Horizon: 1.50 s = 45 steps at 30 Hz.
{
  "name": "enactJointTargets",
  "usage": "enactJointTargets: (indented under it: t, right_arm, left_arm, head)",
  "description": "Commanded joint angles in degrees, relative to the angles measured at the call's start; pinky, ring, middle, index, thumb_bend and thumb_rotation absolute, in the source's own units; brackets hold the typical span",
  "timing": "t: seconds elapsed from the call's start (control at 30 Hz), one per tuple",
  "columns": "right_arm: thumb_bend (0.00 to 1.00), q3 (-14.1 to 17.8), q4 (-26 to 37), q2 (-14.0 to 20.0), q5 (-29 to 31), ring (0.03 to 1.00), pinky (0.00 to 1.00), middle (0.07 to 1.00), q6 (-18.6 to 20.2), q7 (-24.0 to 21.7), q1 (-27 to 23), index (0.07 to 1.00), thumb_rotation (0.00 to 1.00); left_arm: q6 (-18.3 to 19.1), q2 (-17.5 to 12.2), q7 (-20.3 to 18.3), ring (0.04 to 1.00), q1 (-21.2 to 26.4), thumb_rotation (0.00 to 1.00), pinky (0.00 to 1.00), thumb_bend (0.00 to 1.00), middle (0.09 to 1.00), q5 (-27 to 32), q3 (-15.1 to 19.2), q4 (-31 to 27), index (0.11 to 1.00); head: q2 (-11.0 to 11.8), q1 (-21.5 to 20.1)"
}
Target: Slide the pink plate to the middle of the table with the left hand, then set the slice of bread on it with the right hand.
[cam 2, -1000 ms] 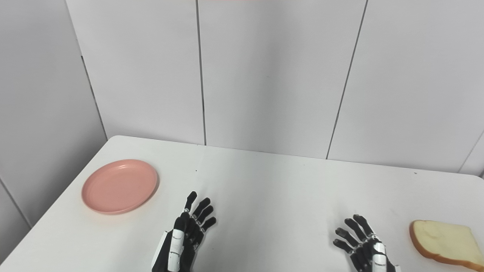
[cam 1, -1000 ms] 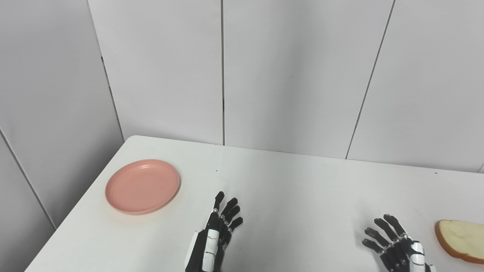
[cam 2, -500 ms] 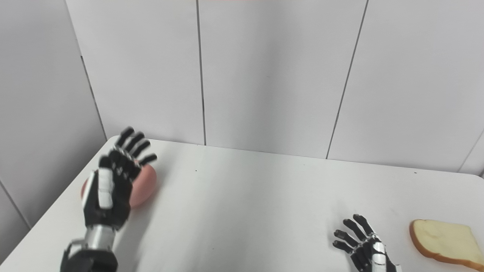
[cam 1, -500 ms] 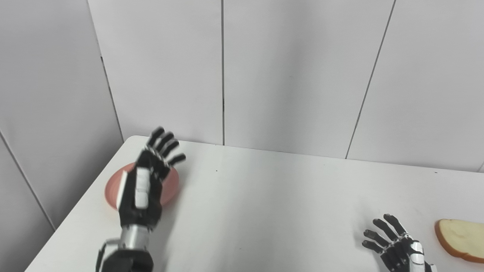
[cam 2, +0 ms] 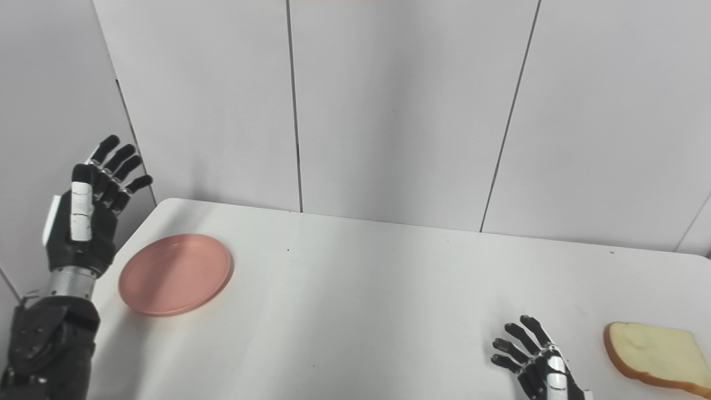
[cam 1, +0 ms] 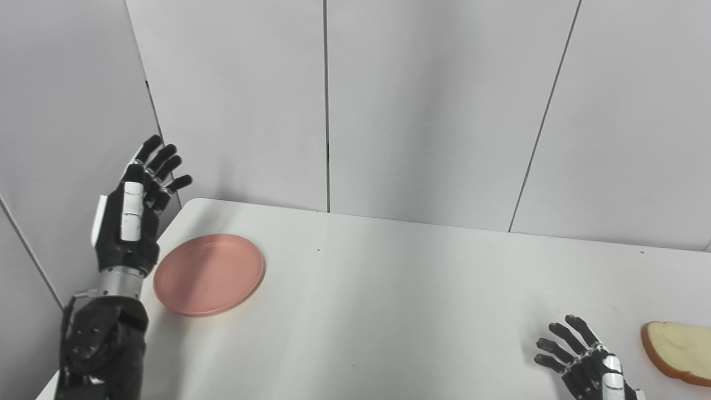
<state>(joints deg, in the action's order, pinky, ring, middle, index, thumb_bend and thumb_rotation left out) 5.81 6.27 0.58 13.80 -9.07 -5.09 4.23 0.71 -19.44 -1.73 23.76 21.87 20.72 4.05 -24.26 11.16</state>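
The plate (cam 1: 209,274) is sitting flat near the table's (cam 1: 389,311) far-left corner, just inside the left edge and short of the back edge; it is empty and nothing is touching it; a wide stretch of bare white top is lying open between it and the bread (cam 1: 679,352), which is resting well apart at the near right, its crust curving toward the middle and its far end being cut off by the picture's right border in the left eye view, though showing nearly whole in the right eye view. The left hand (cam 1: 131,216) is hanging raised beside the table's left edge, off the plate, thumb side of the hand facing the camera, fingers (cam 1: 161,161) spread and grasping nothing; its forearm is dropping out of the bottom-left corner. The right hand (cam 2: 537,363) is waiting low near the front edge, just left of the bread and apart from it, fingers fanned and empty; its palm and wrist are being cut off by the bottom border. Grey wall panels (cam 1: 433,111) are closing in the back and left sides.
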Motion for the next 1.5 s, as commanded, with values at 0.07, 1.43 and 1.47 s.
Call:
enactJointTargets:
  t: [0.07,1.43,1.47]
  right_arm:
    - [0.64,-0.35,-5.24,-0.82,0.01,0.707,0.65,0.776,-0.41,-0.11,3.81,0.813,0.94]
    - [0.63,-0.97,-1.26,-0.74,-1.37,0.664,0.61,0.698,1.69,1.41,5.76,0.77,0.96]
    - [0.63,-1.01,-1.17,-0.72,-1.28,0.664,0.61,0.698,1.77,1.42,5.79,0.768,0.95]
  left_arm:
    - [-0.09,-4.67,-3.28,0.865,5.66,0.8,0.73,1.0,0.857,4.59,2.27,3.75,0.809]
    - [-10.75,-2.36,-7.32,0.84,12.24,0.8,0.74,0.95,0.854,1.9,2.98,48.09,0.883]
    - [-10.9,-2.12,-7.41,0.843,11.99,0.8,0.74,0.95,0.856,1.54,2.56,48.06,0.891]
  head:
    - [-0.06,0.02]
    - [-2.99,-0.75]
    - [-2.99,-0.75]
